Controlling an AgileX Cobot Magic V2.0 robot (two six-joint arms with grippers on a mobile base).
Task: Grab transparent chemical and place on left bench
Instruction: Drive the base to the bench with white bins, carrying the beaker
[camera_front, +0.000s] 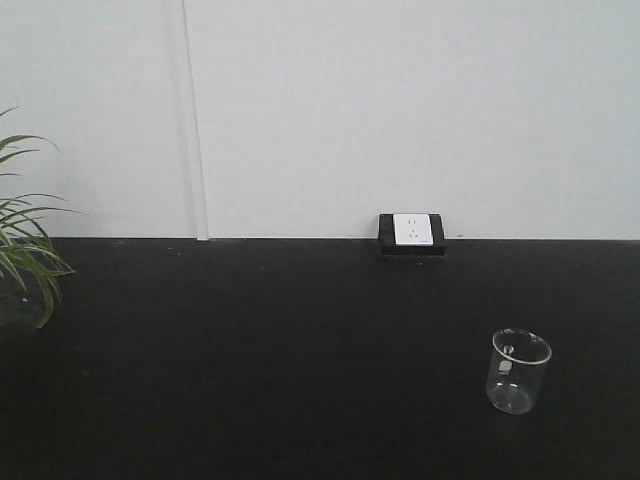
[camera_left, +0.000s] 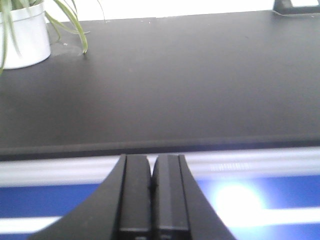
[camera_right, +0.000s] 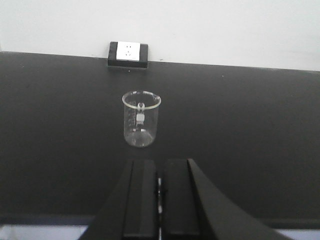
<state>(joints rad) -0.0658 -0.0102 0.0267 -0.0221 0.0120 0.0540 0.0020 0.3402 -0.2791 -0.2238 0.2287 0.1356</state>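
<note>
The left gripper (camera_left: 151, 167) and the right gripper (camera_right: 160, 172) were both pinched closed on nothing. A glass beaker (camera_right: 141, 119) stood on the black counter (camera_front: 250, 350) at the right gripper's twelve o'clock, a wall socket (camera_right: 128, 52) beyond at eleven. Where the dropper lay, I couldn't tell.
</note>
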